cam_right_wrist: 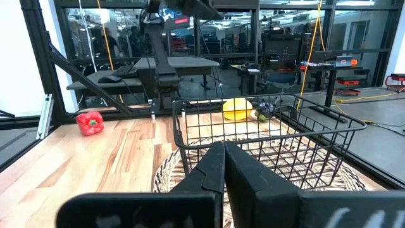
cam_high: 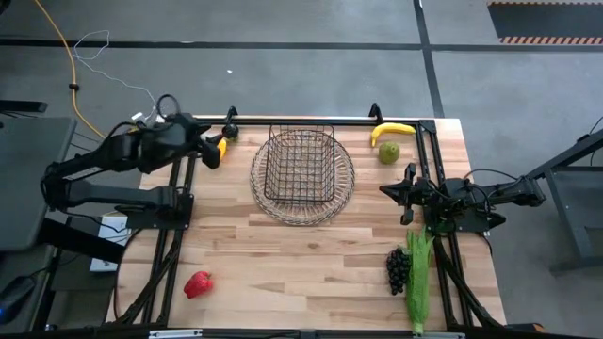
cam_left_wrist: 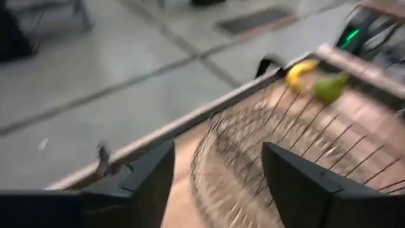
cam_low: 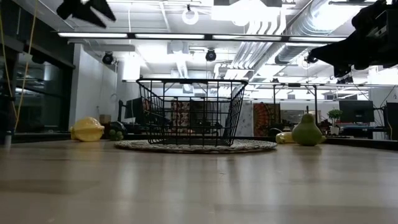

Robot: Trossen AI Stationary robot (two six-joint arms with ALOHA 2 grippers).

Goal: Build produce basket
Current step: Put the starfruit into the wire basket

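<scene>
1. Dark fingers [cam_right_wrist: 221, 183] of my right arm fill the near part of the right wrist view, pressed together with nothing between them, so I read the right pincer [cam_high: 407, 192] as clenched and empty. From above it sits at the right side of the bench [cam_high: 283, 273], off the basket's right edge and apart from it.
2. Just past those fingers stands the basket [cam_right_wrist: 266, 136], its dark mesh walls rising from a wider woven rim. From above, the basket [cam_high: 302, 173] sits at the middle of the bench toward the far edge, and I see nothing in it.
3. My left pincer [cam_high: 215, 149] hangs near the bench's far left corner, left of the basket and not touching it. In the left wrist view its fingers [cam_left_wrist: 297, 183] stand wide apart, so it is released and carries nothing.
4. Close beside the left pincer lies the yellow-orange fruit [cam_high: 224, 138], which the low view shows resting on the bench.
5. At the far right corner lies the banana [cam_high: 392, 131], with the green fruit [cam_high: 388, 153] just beside it on the near side; at bench level this one looks pear-shaped.
6. On the right side toward the near edge lies the grape bunch [cam_high: 398, 269], touching or nearly touching the corn ear [cam_high: 418, 278], which runs lengthwise to the near edge.
7. Alone at the near left lies the red pepper [cam_high: 198, 283], well apart from everything else.
</scene>
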